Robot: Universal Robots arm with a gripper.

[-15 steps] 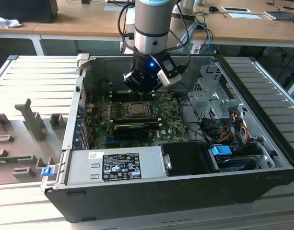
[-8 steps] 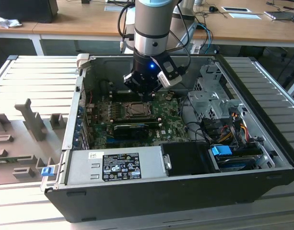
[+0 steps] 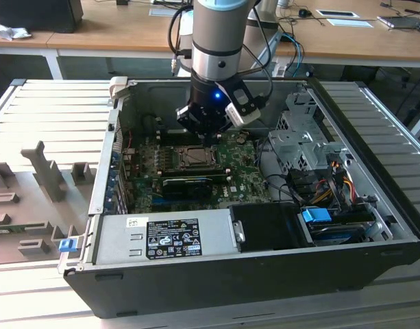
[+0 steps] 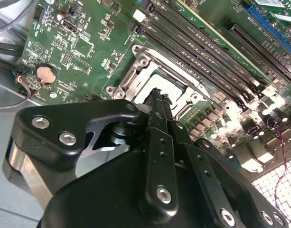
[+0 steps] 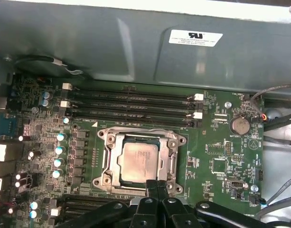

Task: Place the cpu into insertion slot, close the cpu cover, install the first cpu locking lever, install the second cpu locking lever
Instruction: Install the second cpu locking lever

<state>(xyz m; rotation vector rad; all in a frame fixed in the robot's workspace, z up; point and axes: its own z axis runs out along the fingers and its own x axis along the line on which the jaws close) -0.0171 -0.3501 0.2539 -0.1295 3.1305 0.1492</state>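
The cpu, a pale silvery-tan square, lies in its socket on the green motherboard. The cpu cover, a silvery frame, lies flat around it with the chip showing through its window. My gripper is shut, its two black fingers pressed together with nothing visible between them. Its tip hangs just over the socket's edge. In the second wrist view the gripper stands over the cover, with part of the cpu beyond it. In the exterior view the gripper is low inside the open computer case, above the socket.
Black memory slots run beside the socket, towards the case wall. A coin cell sits on the board. In the exterior view a black card, a grey power supply, a drive cage and loose cables crowd the case.
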